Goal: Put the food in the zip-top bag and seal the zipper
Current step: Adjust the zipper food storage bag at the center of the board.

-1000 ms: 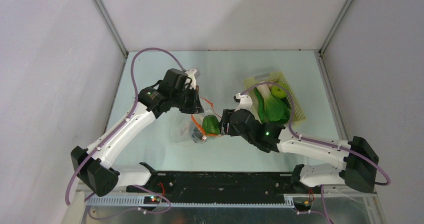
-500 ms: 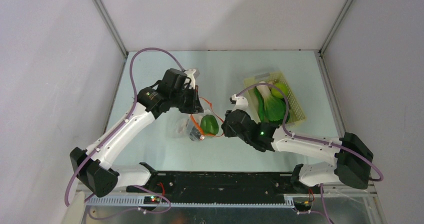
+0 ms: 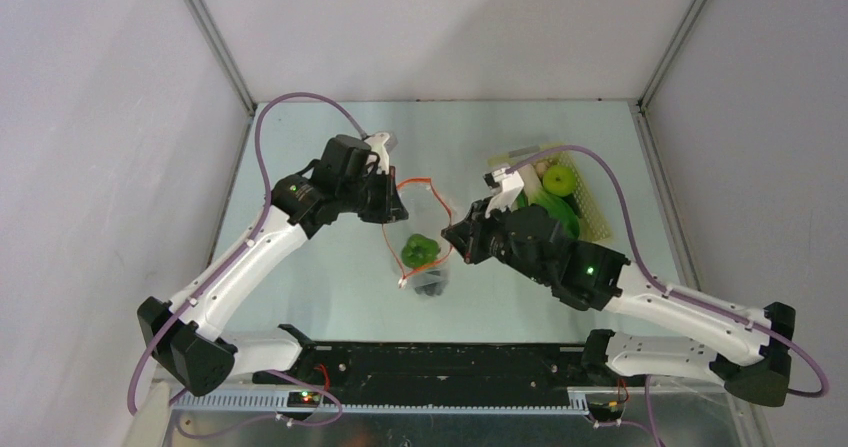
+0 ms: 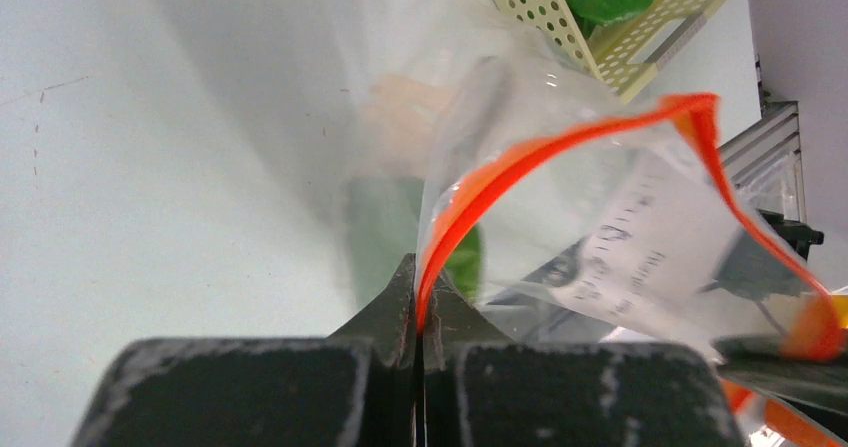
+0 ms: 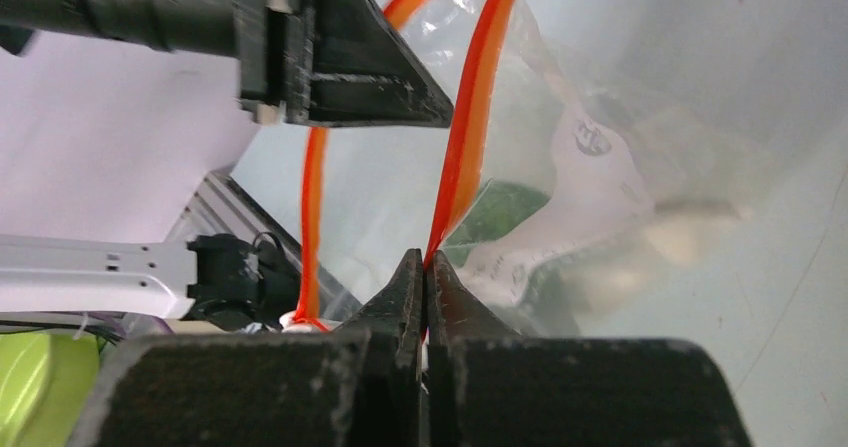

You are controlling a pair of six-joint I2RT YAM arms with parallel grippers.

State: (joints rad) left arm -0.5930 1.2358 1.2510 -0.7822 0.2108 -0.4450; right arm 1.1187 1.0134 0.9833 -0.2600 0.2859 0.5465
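The clear zip-top bag (image 3: 420, 252) hangs between both grippers, its mouth pulled open. A green pepper (image 3: 418, 250) and dark grapes (image 3: 431, 287) lie inside it. My left gripper (image 3: 392, 203) is shut on the orange-red zipper (image 4: 500, 172) strip at the bag's left rim (image 4: 420, 302). My right gripper (image 3: 456, 239) is shut on the opposite zipper (image 5: 468, 137) strip. The white slider (image 5: 294, 320) sits at the loop's low end. A green apple (image 3: 558, 179) and bok choy (image 3: 556, 213) lie in the basket. No mushrooms show.
The pale yellow perforated basket (image 3: 598, 219) stands at the back right, partly under the right arm (image 3: 600, 277). Its corner shows in the left wrist view (image 4: 530, 7). The left gripper's fingers (image 5: 350, 67) are to the left of the right gripper and a little further back.
The right gripper went from open beside the pepper to shut on the zipper strip, then moved back and right. The bag's mouth spread open, and the pepper and grapes hang lower.
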